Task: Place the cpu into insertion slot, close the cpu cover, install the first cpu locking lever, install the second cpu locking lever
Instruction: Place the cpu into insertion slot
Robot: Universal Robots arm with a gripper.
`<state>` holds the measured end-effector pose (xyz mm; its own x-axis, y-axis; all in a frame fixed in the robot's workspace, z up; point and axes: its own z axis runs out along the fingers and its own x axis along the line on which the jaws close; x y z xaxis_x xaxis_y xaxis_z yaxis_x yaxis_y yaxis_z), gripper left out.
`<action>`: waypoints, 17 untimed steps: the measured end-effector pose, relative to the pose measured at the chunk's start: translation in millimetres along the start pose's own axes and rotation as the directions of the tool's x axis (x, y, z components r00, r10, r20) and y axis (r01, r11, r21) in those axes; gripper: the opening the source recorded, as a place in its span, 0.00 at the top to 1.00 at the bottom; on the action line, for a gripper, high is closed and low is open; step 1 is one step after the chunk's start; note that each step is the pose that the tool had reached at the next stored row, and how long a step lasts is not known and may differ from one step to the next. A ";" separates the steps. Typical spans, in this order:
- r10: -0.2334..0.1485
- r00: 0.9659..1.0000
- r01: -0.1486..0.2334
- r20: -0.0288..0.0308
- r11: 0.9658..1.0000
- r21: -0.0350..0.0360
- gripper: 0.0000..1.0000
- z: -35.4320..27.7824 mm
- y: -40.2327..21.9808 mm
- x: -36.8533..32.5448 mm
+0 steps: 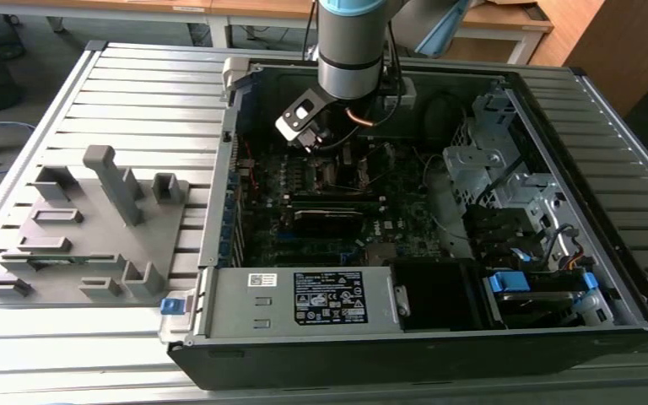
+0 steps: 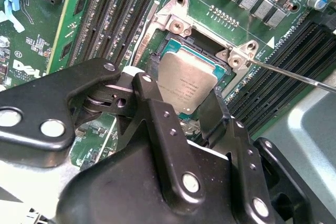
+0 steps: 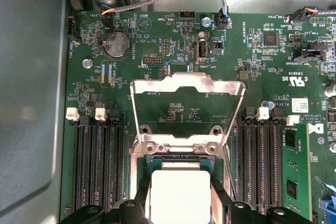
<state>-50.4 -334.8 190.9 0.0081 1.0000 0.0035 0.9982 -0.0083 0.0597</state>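
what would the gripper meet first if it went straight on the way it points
Likely the insertion slot: the gripper, shut on the cpu, points straight at it. Whether the cpu already touches it is unclear.

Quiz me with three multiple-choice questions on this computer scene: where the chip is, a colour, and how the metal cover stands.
1. Where is the cpu? A lying on the floor; B at the insertion slot; C in a person's hand.
2. What colour is the motherboard? A red; B blue; C green.
3. How is the cpu cover? A raised open; B shut flat over the chip; C taken away.

Answers: 1 B, both wrist views show the chip at the socket. 2 C, the board is green around the socket. 3 A, the frame stands up, and the board shows through its window.
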 end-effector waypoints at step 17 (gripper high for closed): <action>0.000 1.000 0.000 0.000 1.000 0.000 0.39 -7.9 0.5 0.1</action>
<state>-50.4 -334.8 198.9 0.0081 1.0000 0.0036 0.9982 -0.0083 0.0597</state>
